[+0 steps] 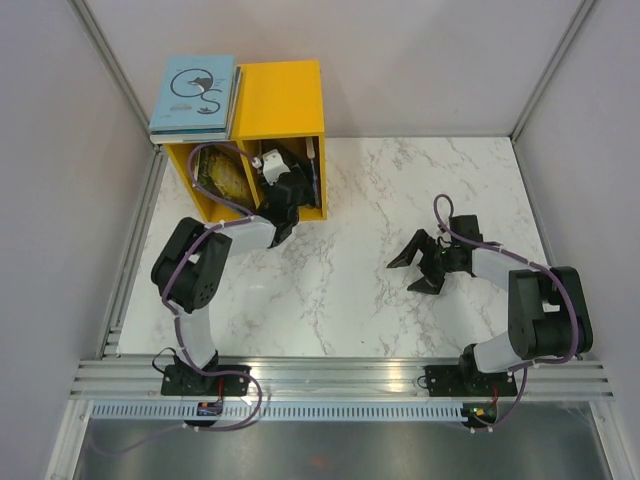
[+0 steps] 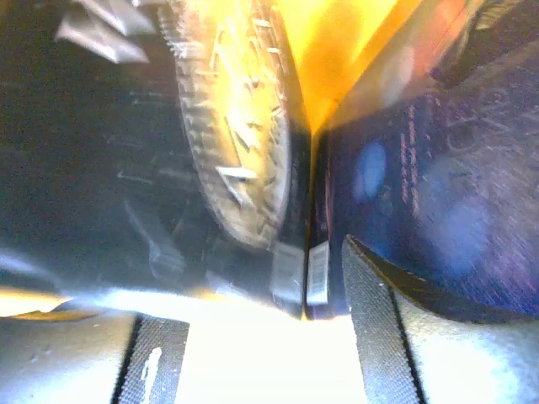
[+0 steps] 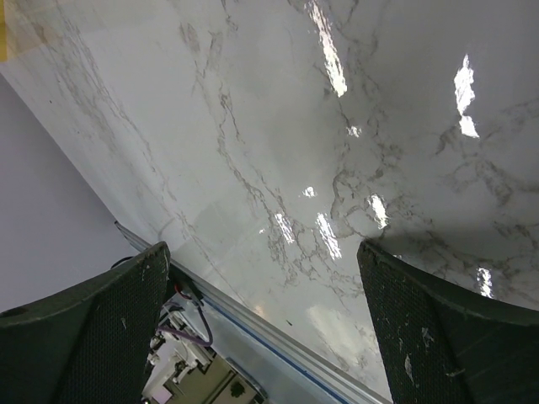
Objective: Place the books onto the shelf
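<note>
The yellow shelf point(image 1: 285, 100) stands at the table's back left, its two compartments facing me. A stack of books with a light blue swirl cover point(image 1: 195, 92) on top lies on its left half. A grey-green book point(image 1: 222, 175) leans in the left compartment. My left gripper point(image 1: 272, 165) reaches into the right compartment, where a purple book point(image 1: 316, 180) stands against the right wall. Its wrist view shows a black-and-gold book point(image 2: 240, 126) and a dark blue book point(image 2: 438, 185) upright side by side, with the open left gripper point(image 2: 265, 337) straddling their lower edges. My right gripper point(image 1: 418, 265) hovers open and empty.
The marble table point(image 1: 400, 200) stretches to the right of the shelf. Grey walls close in at the left, back and right. An aluminium rail point(image 1: 340, 380) runs along the near edge, also seen below the right gripper point(image 3: 261, 320) in its wrist view.
</note>
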